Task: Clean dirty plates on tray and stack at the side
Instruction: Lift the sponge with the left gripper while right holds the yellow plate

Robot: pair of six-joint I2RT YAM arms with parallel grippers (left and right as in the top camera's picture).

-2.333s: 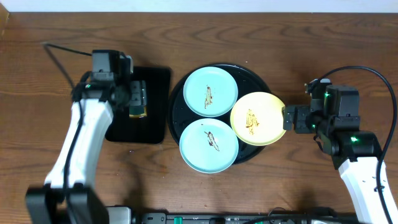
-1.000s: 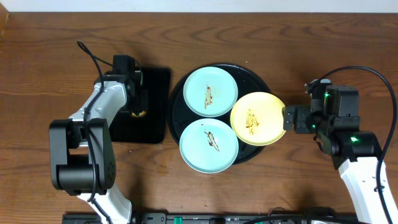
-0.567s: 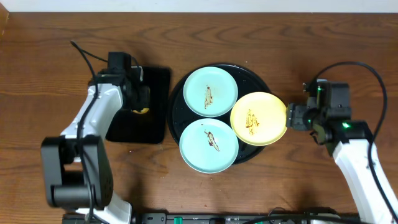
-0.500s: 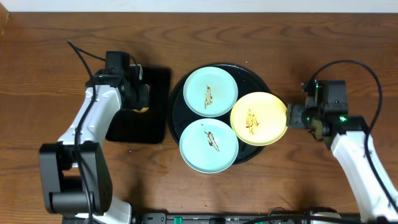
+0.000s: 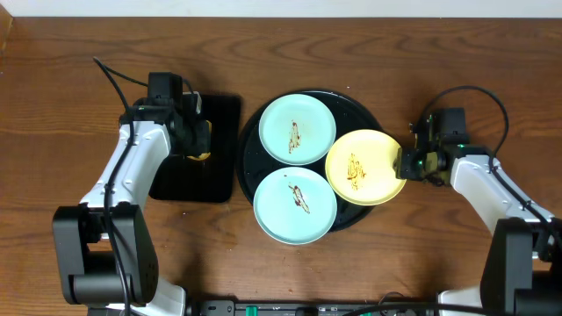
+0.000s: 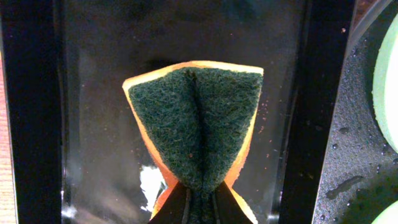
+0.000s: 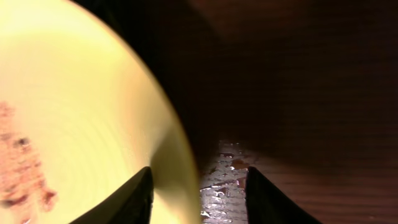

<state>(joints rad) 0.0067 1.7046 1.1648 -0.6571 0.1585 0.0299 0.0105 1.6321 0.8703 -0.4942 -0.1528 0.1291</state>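
Three smeared plates sit on the round tray (image 5: 250, 154): upper blue plate (image 5: 297, 130), lower blue plate (image 5: 295, 204) and yellow plate (image 5: 364, 167), whose right edge overhangs the tray rim.

We note the right gripper (image 5: 404, 164) with jaws apart, straddling that overhanging edge, not clamped. We note the left gripper (image 6: 200, 202) pinching a green-and-orange sponge (image 6: 196, 118) by its middle, over the rectangular tray (image 6: 93, 93).

Risks, as we judge them:
- The bite on the rim looks shallow. A thin, glossy edge could slip, or the plate could droop once lifted.
- Closing off-level may tip the plate against the tray rim.
- The yellow plate lies close beside both blue ones, so dragging it could shove them.
- The sponge is held by its pinched-in middle, and hard scrubbing may twist it loose.
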